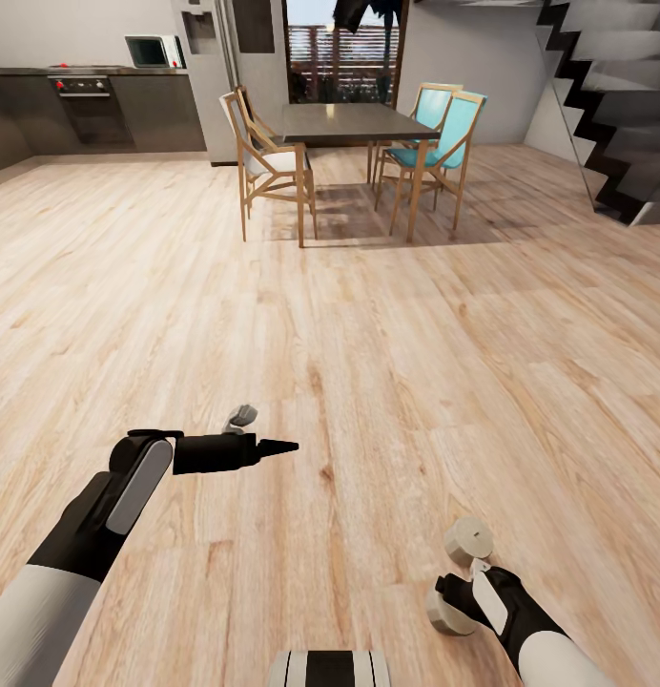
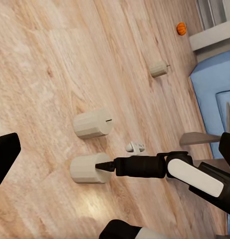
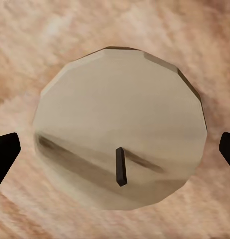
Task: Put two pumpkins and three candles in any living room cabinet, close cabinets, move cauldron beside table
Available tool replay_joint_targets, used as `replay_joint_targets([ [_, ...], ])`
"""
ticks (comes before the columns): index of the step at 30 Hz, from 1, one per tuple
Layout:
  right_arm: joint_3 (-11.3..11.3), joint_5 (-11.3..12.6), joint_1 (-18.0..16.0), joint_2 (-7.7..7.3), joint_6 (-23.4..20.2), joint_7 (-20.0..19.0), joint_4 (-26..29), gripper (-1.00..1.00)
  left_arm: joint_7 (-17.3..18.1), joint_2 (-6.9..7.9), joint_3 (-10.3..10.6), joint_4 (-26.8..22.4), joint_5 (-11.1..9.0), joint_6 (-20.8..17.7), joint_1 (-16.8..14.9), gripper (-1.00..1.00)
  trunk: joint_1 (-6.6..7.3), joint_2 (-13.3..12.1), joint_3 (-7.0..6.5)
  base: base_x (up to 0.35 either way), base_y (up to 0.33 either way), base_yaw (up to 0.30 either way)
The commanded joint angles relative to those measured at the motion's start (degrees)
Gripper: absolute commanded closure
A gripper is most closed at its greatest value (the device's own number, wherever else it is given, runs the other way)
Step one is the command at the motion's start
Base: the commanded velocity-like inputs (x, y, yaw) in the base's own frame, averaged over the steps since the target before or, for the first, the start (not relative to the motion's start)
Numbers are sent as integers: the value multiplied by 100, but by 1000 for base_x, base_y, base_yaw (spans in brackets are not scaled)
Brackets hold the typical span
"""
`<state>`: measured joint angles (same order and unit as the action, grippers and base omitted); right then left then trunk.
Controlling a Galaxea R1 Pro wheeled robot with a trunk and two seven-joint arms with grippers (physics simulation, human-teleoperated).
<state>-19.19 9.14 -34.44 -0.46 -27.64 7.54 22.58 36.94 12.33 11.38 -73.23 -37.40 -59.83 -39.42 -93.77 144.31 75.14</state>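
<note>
Three candles stand on the wooden floor (image 1: 368, 363). The nearest candle (image 3: 119, 127) sits directly under the right gripper (image 3: 115, 152), seen end-on in the right wrist view with its dark wick (image 3: 120, 167) off centre; the two black fingertips (image 3: 4, 154) flank it on either side, spread wide and not touching its wall. In the head view this same candle (image 1: 448, 611) lies at the tip of the right gripper (image 1: 459, 596), and the second candle (image 1: 466, 539) stands just beyond it, apart from the gripper. The left wrist view shows the pair from the side: the candle at the gripper (image 2: 87, 168), the second candle (image 2: 92, 123) near it, and the third candle (image 2: 157, 68) well beyond both. Farther from that third candle, an orange pumpkin (image 2: 181, 28) rests on the floor beside a pale ledge (image 2: 212, 36).

The left gripper (image 1: 263, 434) hangs over bare floor, well apart from the candles; one black finger (image 1: 237, 451) points to the right and a grey piece (image 1: 241, 416) shows behind it. Its fingers stand apart, with nothing between them.

Far beyond the candles, the dark dining table (image 1: 354, 122) stands with wooden chairs (image 1: 268, 162), two of them with teal seats (image 1: 435, 143). Beside that table are kitchen counters with an oven (image 1: 90, 105), and a staircase (image 1: 616, 105) on the other side.
</note>
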Motion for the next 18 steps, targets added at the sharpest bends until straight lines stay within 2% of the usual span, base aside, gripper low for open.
replay_joint_targets([
  [1, -6, 61, -1, 2, -22, 38, 10, -100, 25, 4, 4, 0, 15, -17, -4, -100, 1, 2, 4, 17, 0, 0],
  [18, -11, 61, -1, 2, -22, 38, 10, -100, 23, -2, 4, -7, 18, -17, -4, -100, 1, 2, 4, 49, 14, 0],
])
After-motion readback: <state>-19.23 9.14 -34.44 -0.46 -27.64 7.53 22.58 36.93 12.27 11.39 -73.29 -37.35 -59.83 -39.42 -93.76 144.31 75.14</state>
